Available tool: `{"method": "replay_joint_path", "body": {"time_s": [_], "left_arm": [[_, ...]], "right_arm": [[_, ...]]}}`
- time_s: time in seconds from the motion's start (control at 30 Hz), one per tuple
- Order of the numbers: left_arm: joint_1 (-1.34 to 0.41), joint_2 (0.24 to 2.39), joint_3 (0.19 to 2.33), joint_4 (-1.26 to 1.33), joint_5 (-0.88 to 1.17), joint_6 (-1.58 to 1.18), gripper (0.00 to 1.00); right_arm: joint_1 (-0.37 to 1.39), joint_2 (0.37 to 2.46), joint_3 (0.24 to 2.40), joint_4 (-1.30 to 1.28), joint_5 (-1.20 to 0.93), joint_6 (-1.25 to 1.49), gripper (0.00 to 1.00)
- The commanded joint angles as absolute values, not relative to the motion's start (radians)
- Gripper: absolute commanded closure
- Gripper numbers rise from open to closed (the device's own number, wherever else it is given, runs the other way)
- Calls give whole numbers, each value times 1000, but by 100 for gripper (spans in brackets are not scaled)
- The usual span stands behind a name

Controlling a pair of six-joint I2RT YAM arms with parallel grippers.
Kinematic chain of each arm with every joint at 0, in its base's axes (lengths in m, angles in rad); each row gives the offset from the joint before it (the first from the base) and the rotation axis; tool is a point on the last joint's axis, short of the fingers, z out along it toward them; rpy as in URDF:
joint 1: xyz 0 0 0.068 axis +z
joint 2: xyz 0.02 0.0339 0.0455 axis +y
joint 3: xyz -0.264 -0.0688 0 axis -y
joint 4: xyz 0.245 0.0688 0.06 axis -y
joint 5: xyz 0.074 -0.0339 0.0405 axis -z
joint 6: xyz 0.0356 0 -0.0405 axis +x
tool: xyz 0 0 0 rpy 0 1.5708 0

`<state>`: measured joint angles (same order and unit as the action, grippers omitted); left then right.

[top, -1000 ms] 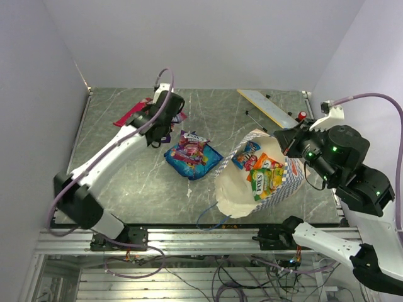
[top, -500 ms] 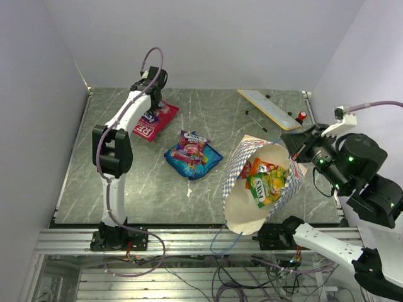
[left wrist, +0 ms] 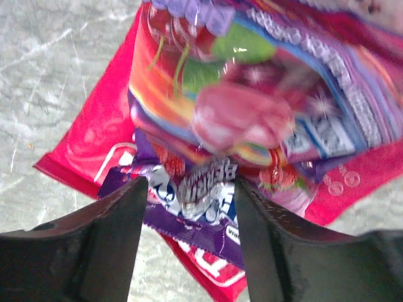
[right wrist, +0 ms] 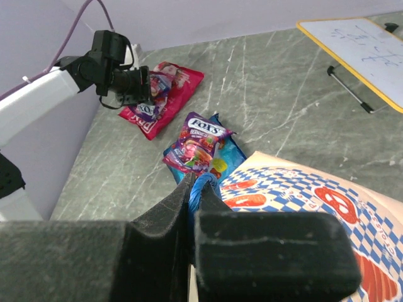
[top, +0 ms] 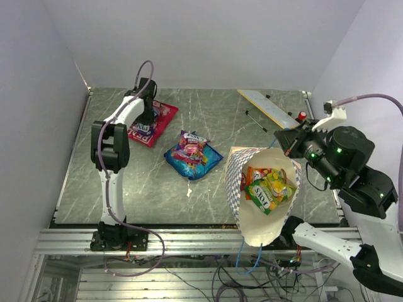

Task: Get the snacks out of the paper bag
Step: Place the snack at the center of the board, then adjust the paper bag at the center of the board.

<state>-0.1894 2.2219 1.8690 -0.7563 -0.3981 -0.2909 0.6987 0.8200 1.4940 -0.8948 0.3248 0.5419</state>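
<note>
Bag (top: 258, 229) hangs lower right, right gripper (right wrist: 192, 189) pinched tight on its handle (right wrist: 203, 184); left gripper (left wrist: 192, 189) fingers spread wide over red packet (top: 164, 115), upper left.

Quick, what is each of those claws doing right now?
Left gripper: open, over a multicoloured snack packet.
Right gripper: shut on the blue handle of the paper bag.

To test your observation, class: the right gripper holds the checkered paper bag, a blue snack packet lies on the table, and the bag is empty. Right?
Not quite: the paper bag is not empty. The top view shows a yellow-green packet inside it. The right gripper does hold the bag, and the blue packet lies on the table.
</note>
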Motion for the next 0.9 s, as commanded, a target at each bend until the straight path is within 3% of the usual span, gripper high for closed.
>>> {"method": "replay_joint_path", "body": {"time_s": [0.0, 0.07, 0.13, 0.17, 0.37, 0.87], "left_arm": [[-181, 2053, 1818, -743, -317, -290, 28], [-180, 1969, 1773, -743, -266, -310, 23], [-178, 1876, 1711, -726, -182, -340, 4], [-180, 1828, 1677, -717, -138, -362, 0], [-208, 1566, 1461, -667, 9, -438, 1], [-337, 1369, 1388, -720, 153, -488, 3]], "right_arm": [[701, 870, 1495, -785, 275, 527, 100], [701, 910, 1519, -770, 285, 498, 100], [700, 956, 1560, -774, 325, 465, 100], [701, 973, 1581, -779, 354, 450, 100], [701, 1041, 1710, -806, 574, 333, 100], [701, 1100, 1898, -771, 807, -163, 100]]}}
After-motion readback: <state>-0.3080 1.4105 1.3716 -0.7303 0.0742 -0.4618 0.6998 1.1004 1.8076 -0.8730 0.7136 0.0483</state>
